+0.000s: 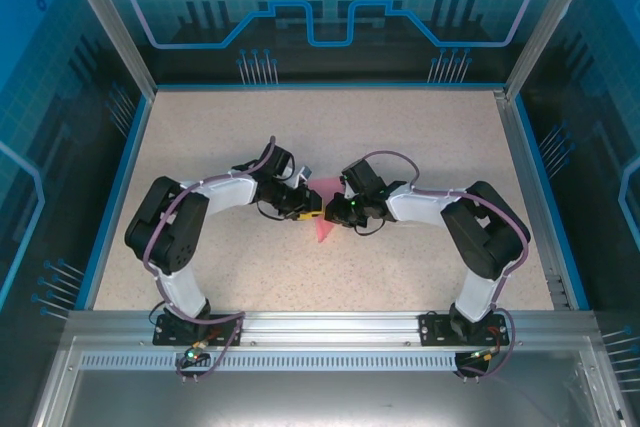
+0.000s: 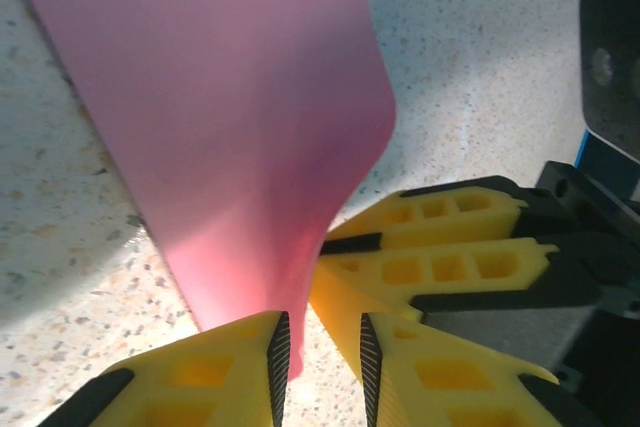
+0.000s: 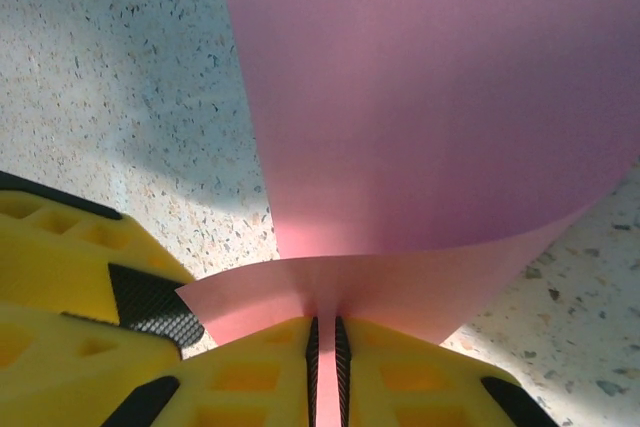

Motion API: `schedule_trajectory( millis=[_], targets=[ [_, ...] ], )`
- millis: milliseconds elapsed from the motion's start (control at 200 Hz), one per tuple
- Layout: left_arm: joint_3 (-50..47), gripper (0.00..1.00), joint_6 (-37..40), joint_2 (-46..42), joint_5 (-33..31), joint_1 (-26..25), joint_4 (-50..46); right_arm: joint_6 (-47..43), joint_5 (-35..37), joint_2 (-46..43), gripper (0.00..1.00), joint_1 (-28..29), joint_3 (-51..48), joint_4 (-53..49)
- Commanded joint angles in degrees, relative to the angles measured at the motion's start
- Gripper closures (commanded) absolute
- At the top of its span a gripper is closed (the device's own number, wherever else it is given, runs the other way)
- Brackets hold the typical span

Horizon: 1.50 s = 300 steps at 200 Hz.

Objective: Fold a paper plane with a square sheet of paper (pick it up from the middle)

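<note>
R gripper (image 3: 325, 332) clamped on edge of square sheet of paper (image 3: 430, 97). L gripper (image 2: 320, 332) jaws part-open, sheet edge in the gap but not pinched. Sheet bowed over table (image 1: 420, 147) centre. Risk: L closes off-edge, so sheet slips or creases crooked. Count: 1 sheet, 2 grippers.

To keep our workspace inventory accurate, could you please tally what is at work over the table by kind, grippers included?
pink paper sheet: 1
yellow-fingered grippers: 2 (left gripper, right gripper)
Total: 3
</note>
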Motion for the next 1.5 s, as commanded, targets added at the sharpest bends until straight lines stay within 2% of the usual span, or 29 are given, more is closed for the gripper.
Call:
schedule_trajectory(
  millis=[0, 170, 540, 740, 1060, 1496],
  targets=[
    [0.57, 0.69, 1.73, 0.42, -2.39, -0.08, -1.49, 0.49, 0.77, 0.9, 0.85, 0.14, 1.2, -0.46],
    [0.88, 0.68, 1.44, 1.21, -1.12, -0.1, -0.31, 0.48, 0.72, 0.78, 0.85, 0.13, 1.12, -0.45],
    [2.23, 0.82, 0.84, 3.33, 1.28, -0.25, 1.25, 0.51, 0.37, 0.45, 0.86, -0.1, 1.7, -0.62],
    [2.45, 0.89, 1.42, 2.99, -1.2, -0.13, 0.37, -0.84, 1.15, -0.72, 0.85, -0.76, 1.65, -1.7],
    [3.42, 0.9, 2.98, 3.93, -3.53, -0.14, -1.2, -4.0, 2.35, -0.79, 0.83, -2.32, 2.74, -4.14],
    [3.89, 0.91, 3.34, 5.43, -4.74, -0.12, -2.26, -5.34, -2.09, 2.54, 0.83, -2.34, 3.7, -1.74]
  ],
)
